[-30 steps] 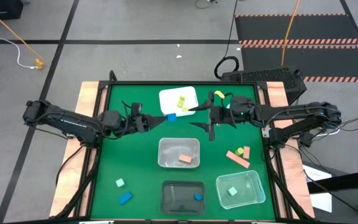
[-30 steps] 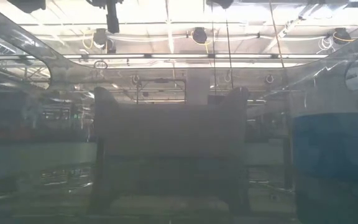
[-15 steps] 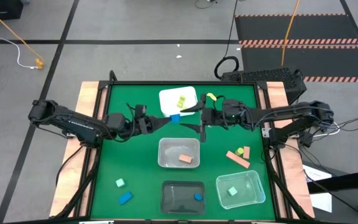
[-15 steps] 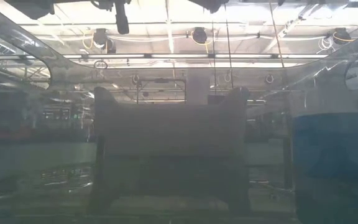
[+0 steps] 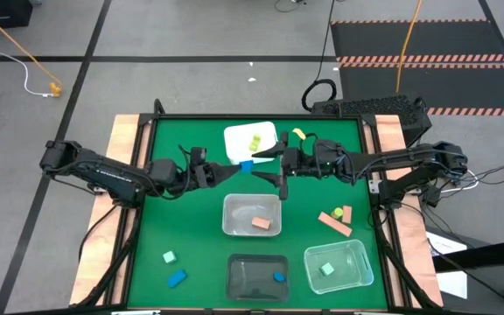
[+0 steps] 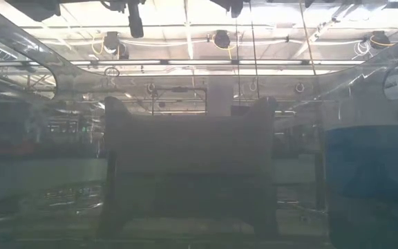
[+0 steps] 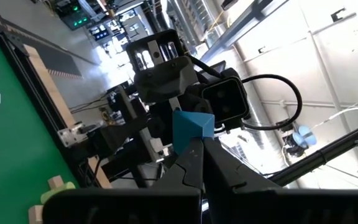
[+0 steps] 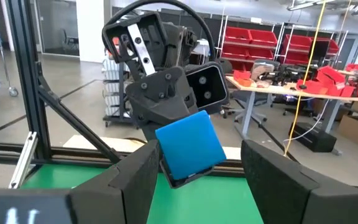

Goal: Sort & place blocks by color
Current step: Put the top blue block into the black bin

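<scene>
My left gripper (image 5: 233, 169) reaches in from the table's left and is shut on a blue block (image 5: 246, 165), just near of the white tub (image 5: 239, 140). My right gripper (image 5: 272, 167) comes from the right and is open. Its two fingers (image 8: 135, 177) stand on either side of the blue block (image 8: 189, 146), and I see no touch. Loose blocks lie on the mat: mint (image 5: 170, 257), blue (image 5: 176, 278), salmon (image 5: 333, 222) and yellow (image 5: 297, 135). My left gripper pinches the blue block (image 7: 193, 127) between its two fingertips (image 7: 191, 163), at their free ends, by the block's end nearest the gripper (image 8: 178, 177). The fingers come level from the table's left. The block is lifted clear of the mat and juts toward the right gripper.
The white tub holds yellow-green blocks (image 5: 255, 142). A clear tub (image 5: 234, 214) holds a salmon block (image 5: 261, 224). A dark tub (image 5: 256, 278) holds a blue block (image 5: 279, 276). A clear tub (image 5: 357, 267) holds a mint block (image 5: 326, 269). Tub walls fill the low view.
My right gripper has moved toward the table's left, and its open fingers have closed in around the blue block. My left gripper, still shut on the block, has shifted a little to the right and then held still.
</scene>
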